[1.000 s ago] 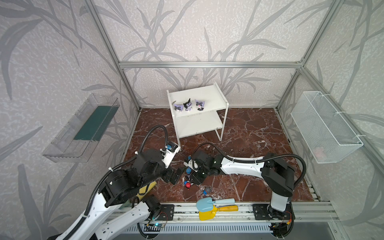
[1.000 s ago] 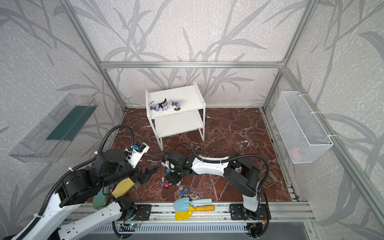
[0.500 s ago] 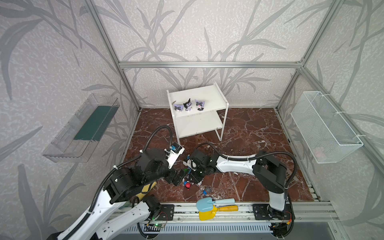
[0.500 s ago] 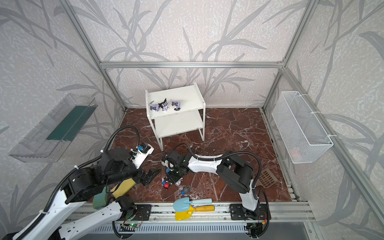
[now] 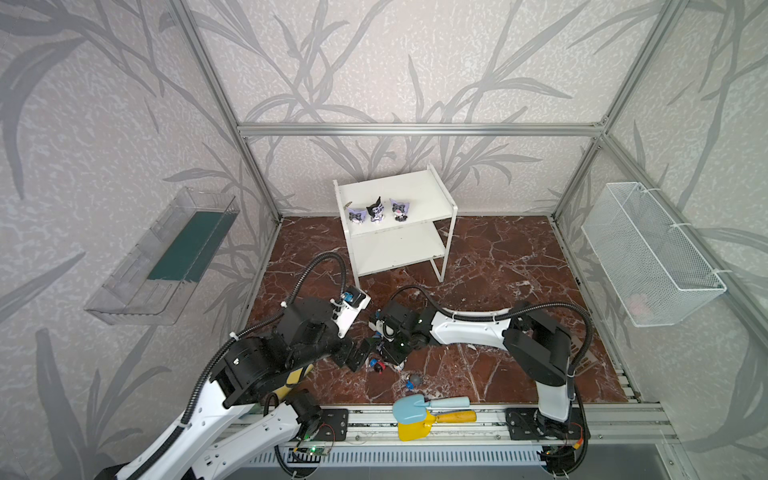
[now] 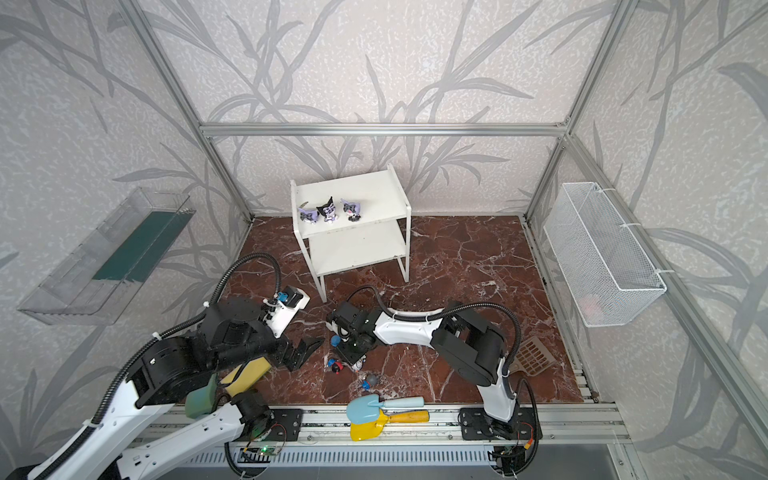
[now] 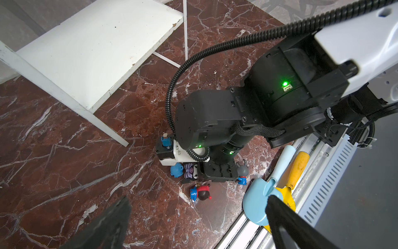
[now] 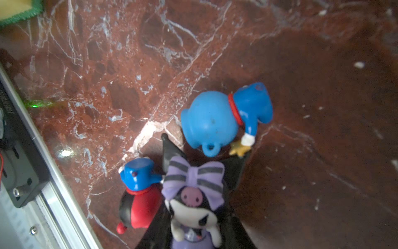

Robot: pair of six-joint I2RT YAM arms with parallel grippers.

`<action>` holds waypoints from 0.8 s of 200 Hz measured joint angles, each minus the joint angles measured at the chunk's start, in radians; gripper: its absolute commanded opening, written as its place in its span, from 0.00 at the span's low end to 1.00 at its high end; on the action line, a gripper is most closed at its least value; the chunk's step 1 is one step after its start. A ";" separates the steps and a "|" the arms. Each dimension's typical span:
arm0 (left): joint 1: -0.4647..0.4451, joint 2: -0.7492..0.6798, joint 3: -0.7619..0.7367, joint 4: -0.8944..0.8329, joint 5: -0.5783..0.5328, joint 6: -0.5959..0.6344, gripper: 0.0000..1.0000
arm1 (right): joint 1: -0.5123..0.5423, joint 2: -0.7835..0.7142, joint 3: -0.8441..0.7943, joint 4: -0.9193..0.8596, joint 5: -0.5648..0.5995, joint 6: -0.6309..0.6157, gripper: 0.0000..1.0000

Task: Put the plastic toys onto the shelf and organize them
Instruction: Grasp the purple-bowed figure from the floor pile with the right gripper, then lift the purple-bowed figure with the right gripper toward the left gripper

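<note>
Pickup: my right gripper [image 5: 392,360] straddles the purple-bowed black-and-white plastic figurine [image 8: 191,207], jaws narrow, hold uncertain; next, squeeze firmly and lift toward the white two-tier shelf [image 5: 419,191].

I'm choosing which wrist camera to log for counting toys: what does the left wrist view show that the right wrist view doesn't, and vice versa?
Only the left wrist view: the shelf, the right arm, the blue shovel, the yellow shovel and a grey-headed figurine.
Only the right wrist view: a corner of the yellow-and-green sponge.
Both: the blue figurine, the red-and-black figurine, the purple-bow figurine and the marble floor.
</note>
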 measured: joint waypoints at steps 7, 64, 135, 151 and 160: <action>0.000 0.000 0.000 0.002 0.000 0.000 0.99 | 0.000 0.000 0.000 0.000 0.007 -0.002 0.27; 0.000 0.003 0.000 0.018 -0.025 0.011 0.99 | -0.002 -0.076 -0.086 0.089 0.072 -0.025 0.23; 0.003 0.067 0.000 0.072 0.026 0.013 0.98 | -0.006 -0.424 -0.330 0.267 0.237 -0.051 0.23; 0.005 0.085 0.000 0.095 0.050 0.011 0.96 | -0.006 -0.502 -0.393 0.316 0.275 -0.057 0.23; 0.006 0.097 0.000 0.108 0.062 0.011 0.94 | -0.006 -0.538 -0.425 0.342 0.290 -0.060 0.23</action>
